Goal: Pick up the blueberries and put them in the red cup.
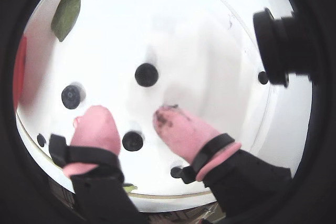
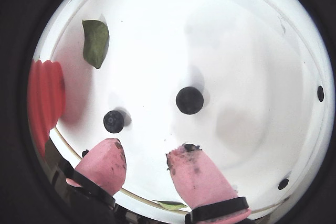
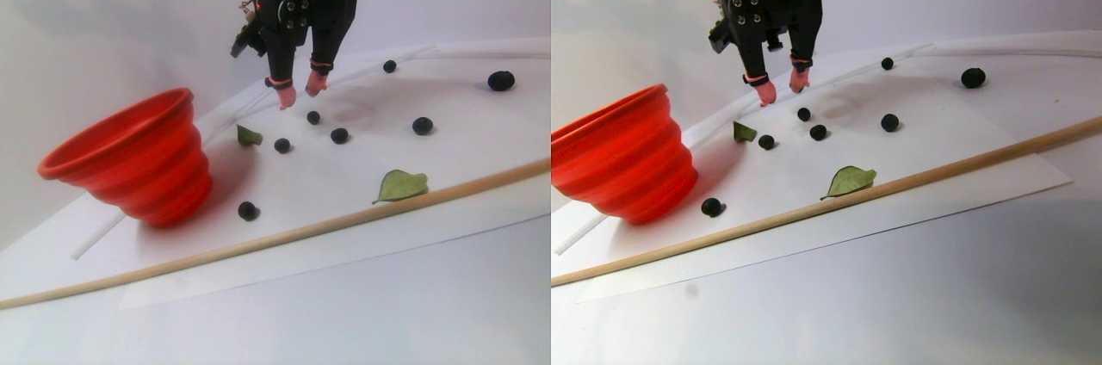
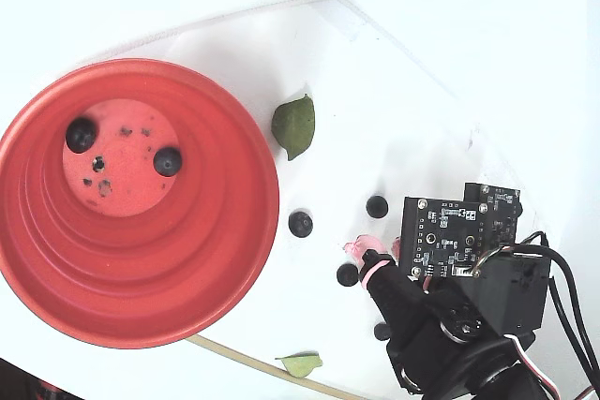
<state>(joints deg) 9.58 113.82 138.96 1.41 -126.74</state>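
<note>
white bench [image 3: 362,313] with paper sheet [image 3: 344,184]. jaws [image 2: 144,163] spread, empty, hovering over loose blueberries [image 2: 189,100]. two berries [image 4: 168,161] already sit in the red cup [image 4: 225,259], left in fixed view.

blueberries [image 4: 301,223]: 2 in cup, 7 on the sheet in the stereo pair view | red cup [image 4: 234,259]: 1 | green leaves [image 4: 294,125]: 2 | wooden stick [image 3: 284,236]: 1

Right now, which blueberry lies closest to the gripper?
The blueberry lying between the two pink fingertips of the open gripper in a wrist view. The other loose berries lie out beyond the fingertips, and two already lie in the red cup.
</note>
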